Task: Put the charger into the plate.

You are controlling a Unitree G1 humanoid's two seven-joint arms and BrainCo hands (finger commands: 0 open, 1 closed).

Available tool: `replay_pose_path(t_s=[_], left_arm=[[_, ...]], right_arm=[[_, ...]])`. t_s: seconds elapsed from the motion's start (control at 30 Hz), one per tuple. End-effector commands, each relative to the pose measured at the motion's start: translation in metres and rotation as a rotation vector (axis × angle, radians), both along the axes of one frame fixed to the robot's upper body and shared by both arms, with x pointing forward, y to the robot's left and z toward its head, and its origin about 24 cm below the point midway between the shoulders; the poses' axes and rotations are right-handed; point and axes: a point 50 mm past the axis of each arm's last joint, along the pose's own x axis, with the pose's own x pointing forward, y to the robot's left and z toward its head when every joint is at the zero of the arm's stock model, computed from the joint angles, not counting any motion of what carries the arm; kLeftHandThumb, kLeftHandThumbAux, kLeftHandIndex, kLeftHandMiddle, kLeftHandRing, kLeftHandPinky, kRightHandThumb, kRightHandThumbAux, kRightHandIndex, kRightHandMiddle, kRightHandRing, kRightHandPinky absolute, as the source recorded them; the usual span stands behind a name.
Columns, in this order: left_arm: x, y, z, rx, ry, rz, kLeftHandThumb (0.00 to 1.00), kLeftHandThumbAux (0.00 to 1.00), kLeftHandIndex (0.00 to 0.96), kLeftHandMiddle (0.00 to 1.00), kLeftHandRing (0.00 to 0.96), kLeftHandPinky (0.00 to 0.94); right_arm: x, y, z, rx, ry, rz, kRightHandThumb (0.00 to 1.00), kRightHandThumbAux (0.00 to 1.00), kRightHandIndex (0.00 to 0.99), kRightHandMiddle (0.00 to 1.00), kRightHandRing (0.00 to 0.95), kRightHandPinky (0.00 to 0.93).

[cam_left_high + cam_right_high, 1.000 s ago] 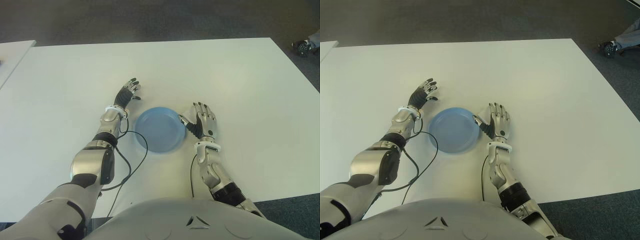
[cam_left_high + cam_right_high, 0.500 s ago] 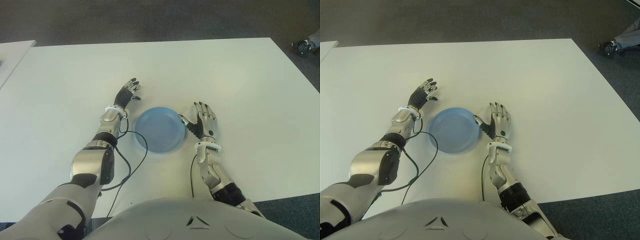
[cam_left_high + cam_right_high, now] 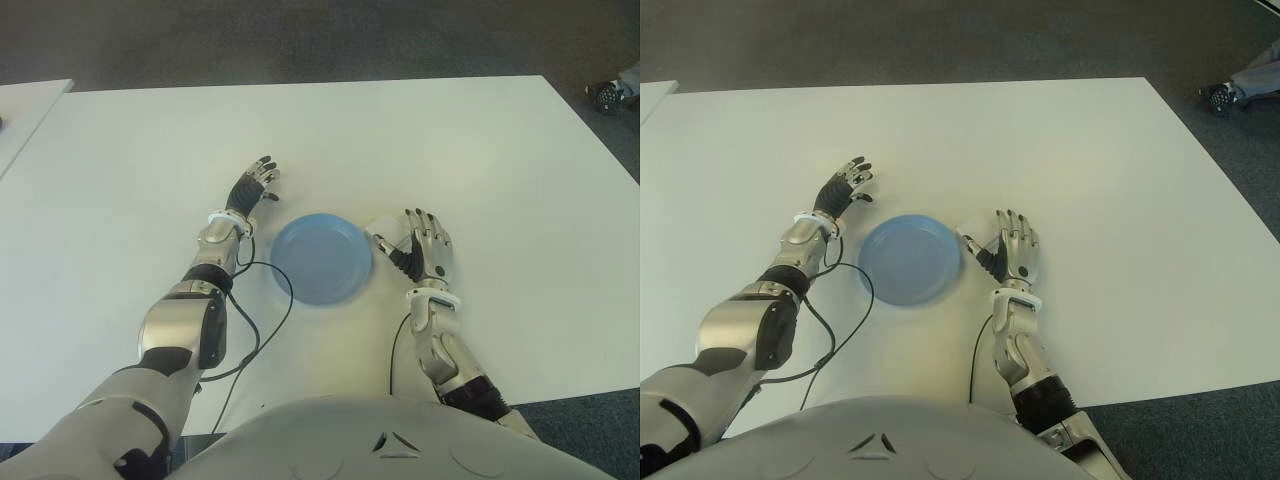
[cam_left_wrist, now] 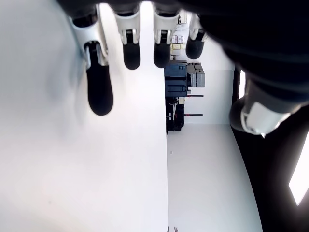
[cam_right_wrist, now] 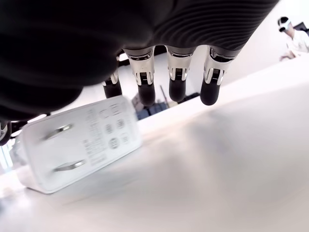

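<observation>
Right hand (image 3: 424,252) flat, fingers extended, beside charger (image 5: 79,142).

table (image 3: 480,150): smooth matt white top, faintly mirroring the fingers in the wrist views
plate (image 3: 322,259): smooth light-blue plastic, soft sheen, no pattern
charger (image 5: 82,142): white plastic shell, smooth and slightly glossy, with grey printed marks and two bright metal prongs on one face
right hand (image 3: 422,250): silvery metal-look back and knuckles, black ribbed rubbery palm, dark matt fingertips, white band at the wrist
left hand (image 3: 253,186): same silver and black build, with black matt finger pads (image 4: 100,89) on white glossy segments
cable (image 3: 262,320): thin black, smooth jacket
floor (image 3: 300,40): dark grey, rough carpet-like texture
</observation>
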Motion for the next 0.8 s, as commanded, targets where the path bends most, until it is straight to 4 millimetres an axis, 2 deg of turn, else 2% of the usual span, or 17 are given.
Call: replay_pose_path(t_s=[0.03, 0.8], left_arm=[[-0.0185, 0.0015, -0.0249, 0.002, 0.132, -0.010, 0.000, 0.511, 0.041, 0.105, 0.119, 0.139], [-0.0187, 0.0013, -0.0248, -0.002, 0.127, -0.014, 0.000, 0.517, 0.031, 0.103, 0.116, 0.134]], right_arm=[[-0.0007, -0.0012, 0.0038, -0.017, 0.014, -0.006, 0.289, 0.191, 0.000, 0.000, 0.000, 0.000], [-0.0006, -0.0016, 0.0125, -0.030, 0.072, -0.014, 0.285, 0.189, 0.000, 0.000, 0.000, 0.000]])
